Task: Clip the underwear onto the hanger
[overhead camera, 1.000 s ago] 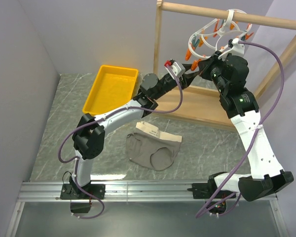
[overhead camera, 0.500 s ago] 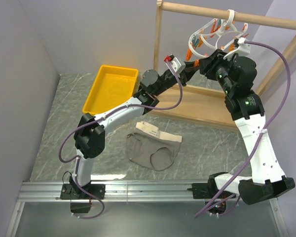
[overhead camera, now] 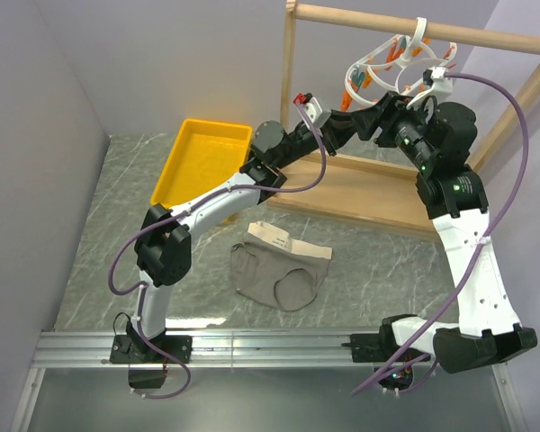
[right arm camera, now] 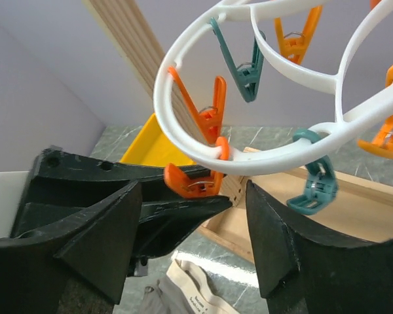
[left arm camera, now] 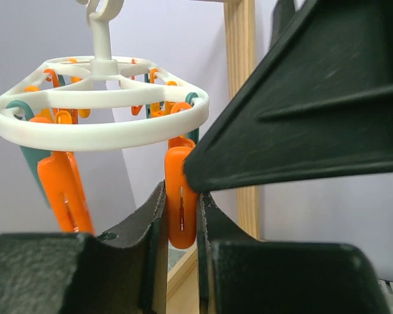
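Observation:
The white ring hanger [overhead camera: 387, 67] hangs by its hook from the wooden rack's top bar, with orange and teal clothespins dangling from it. My left gripper [left arm camera: 181, 216] reaches up from below and is shut on one orange clothespin [left arm camera: 181, 203] at the ring's [left arm camera: 98, 134] near edge. My right gripper [right arm camera: 193, 196] stands open just beside it, its fingers [right arm camera: 275, 242] either side of the left gripper's tips and the same orange clothespin [right arm camera: 190, 182], touching nothing. The grey underwear [overhead camera: 279, 270] with its beige waistband lies flat on the table between the two arms.
A yellow tray [overhead camera: 202, 160] sits at the back left of the marble table. The wooden rack frame [overhead camera: 405, 22] stands at the back right on a wooden base board [overhead camera: 369, 193], right under both grippers.
My right gripper has opened. My left gripper has closed on the orange clothespin. Both wrists have risen a little toward the hanger ring.

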Robot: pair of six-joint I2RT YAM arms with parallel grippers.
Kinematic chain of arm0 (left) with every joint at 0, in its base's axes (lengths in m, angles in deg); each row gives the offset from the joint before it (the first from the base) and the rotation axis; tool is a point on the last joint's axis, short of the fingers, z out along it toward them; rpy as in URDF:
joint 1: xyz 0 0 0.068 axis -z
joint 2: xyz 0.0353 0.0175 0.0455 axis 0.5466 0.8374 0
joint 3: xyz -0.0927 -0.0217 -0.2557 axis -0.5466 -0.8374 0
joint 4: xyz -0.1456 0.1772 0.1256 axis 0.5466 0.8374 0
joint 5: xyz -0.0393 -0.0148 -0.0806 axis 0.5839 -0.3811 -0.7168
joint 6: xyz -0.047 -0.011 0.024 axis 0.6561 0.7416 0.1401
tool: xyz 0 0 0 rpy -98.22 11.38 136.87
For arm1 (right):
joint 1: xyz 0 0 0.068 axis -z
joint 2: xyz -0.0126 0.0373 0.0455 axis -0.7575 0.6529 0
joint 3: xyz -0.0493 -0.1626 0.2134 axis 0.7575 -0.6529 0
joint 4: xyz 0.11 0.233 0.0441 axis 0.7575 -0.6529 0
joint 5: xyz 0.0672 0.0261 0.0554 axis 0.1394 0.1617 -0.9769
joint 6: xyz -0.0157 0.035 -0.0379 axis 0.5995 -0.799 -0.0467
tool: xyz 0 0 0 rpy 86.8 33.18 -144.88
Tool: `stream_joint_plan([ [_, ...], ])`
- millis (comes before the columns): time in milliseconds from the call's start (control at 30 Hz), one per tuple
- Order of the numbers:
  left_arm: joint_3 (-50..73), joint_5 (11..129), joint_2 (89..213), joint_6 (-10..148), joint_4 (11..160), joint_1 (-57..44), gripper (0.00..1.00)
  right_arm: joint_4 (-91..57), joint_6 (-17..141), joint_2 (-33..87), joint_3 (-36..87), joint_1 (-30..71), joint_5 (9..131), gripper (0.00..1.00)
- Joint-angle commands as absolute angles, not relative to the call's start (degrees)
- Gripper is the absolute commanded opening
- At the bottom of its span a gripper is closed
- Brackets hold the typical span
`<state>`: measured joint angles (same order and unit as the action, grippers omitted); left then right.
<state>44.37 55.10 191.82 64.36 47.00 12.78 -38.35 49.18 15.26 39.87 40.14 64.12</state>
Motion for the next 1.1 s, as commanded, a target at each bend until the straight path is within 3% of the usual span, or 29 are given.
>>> stream_joint_plan([
  [0, 47.0, 52.0, 192.0, 66.8, 45.5, 12.5, 0.01, -38.4, 49.5, 16.9, 42.6, 40.5, 63.0, 0.71],
  [133, 47.3, 50.5, 192.2, 67.3, 45.6, 12.5, 0.00, -37.0, 48.5, 17.9, 42.8, 40.5, 62.9, 0.70],
  [333, 47.4, 49.2, 192.4, 67.1, 46.3, 12.4, 0.01, -35.3, 47.1, 18.7, 43.1, 40.5, 63.2, 0.61],
  [600, 48.2, 48.3, 192.9, 67.2, 48.0, 12.4, 0.01, -34.4, 47.7, 18.8, 42.6, 40.5, 64.2, 0.32],
  [700, 48.1, 48.4, 192.6, 66.9, 48.6, 12.5, 0.20, -34.4, 48.1, 18.7, 42.5, 40.5, 64.4, 0.21],
  [767, 47.1, 48.3, 191.9, 66.7, 48.7, 12.4, 0.27, -34.3, 48.4, 18.7, 42.5, 40.5, 64.6, 0.14],
  [900, 43.6, 48.6, 189.2, 67.9, 49.7, 11.3, 0.50, -34.6, 48.8, 18.8, 42.6, 40.5, 64.8, 0.05],
  [1067, 35.2, 49.6, 182.4, 69.1, 51.9, 9.3, 0.59, -34.7, 49.4, 18.6, 42.5, 40.5, 64.4, 0.00],
])
